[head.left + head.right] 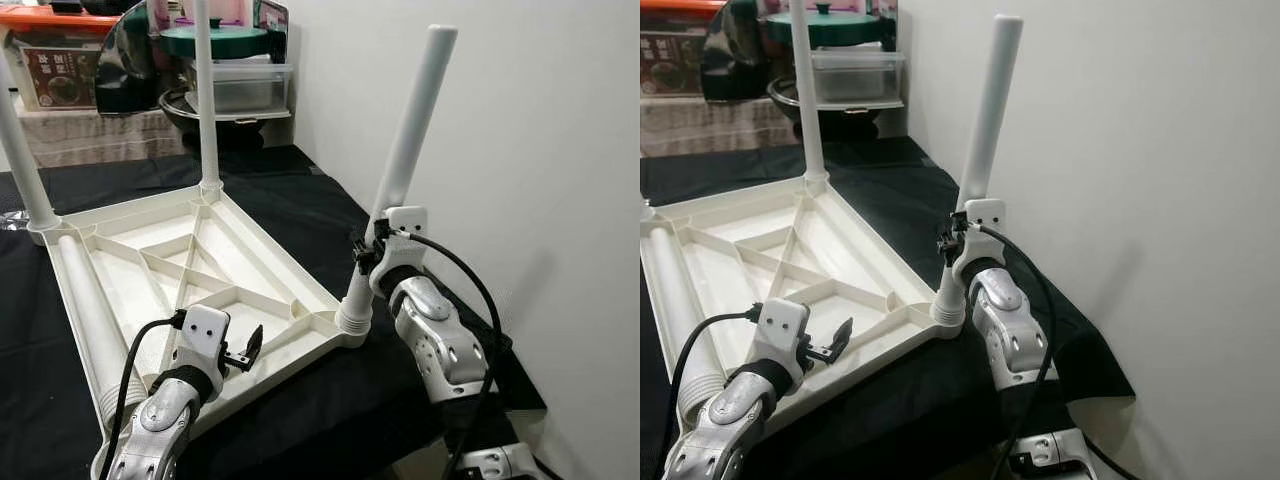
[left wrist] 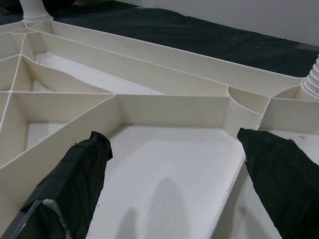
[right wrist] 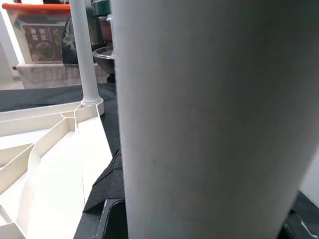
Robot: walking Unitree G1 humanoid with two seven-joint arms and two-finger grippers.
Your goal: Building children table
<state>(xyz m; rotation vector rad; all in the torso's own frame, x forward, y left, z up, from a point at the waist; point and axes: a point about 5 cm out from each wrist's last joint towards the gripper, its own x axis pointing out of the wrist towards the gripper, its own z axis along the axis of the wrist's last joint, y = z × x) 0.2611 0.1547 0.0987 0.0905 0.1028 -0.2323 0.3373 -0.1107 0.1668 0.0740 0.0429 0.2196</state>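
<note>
A white plastic tabletop (image 1: 255, 265) lies upside down on a black cloth, ribs facing up. Two white legs stand upright in its far corners, one at the left (image 1: 22, 160) and one in the middle (image 1: 206, 100). A third leg (image 1: 408, 140) leans to the right, its ribbed foot in the near right corner socket (image 1: 354, 315). My right gripper (image 1: 366, 248) is shut on this leg low down; in the right wrist view the leg (image 3: 199, 109) is very close. A fourth leg (image 1: 88, 315) lies loose along the tabletop's left side. My left gripper (image 1: 246, 352) is open low down just inside the near rim, its fingers (image 2: 75, 184) wide apart.
A white wall (image 1: 540, 150) runs close along the right. The black cloth (image 1: 300, 200) ends just beyond my right arm at a drop. Storage boxes (image 1: 60, 70), a clear tub (image 1: 245, 85) and a green-lidded pot (image 1: 215, 40) crowd the back.
</note>
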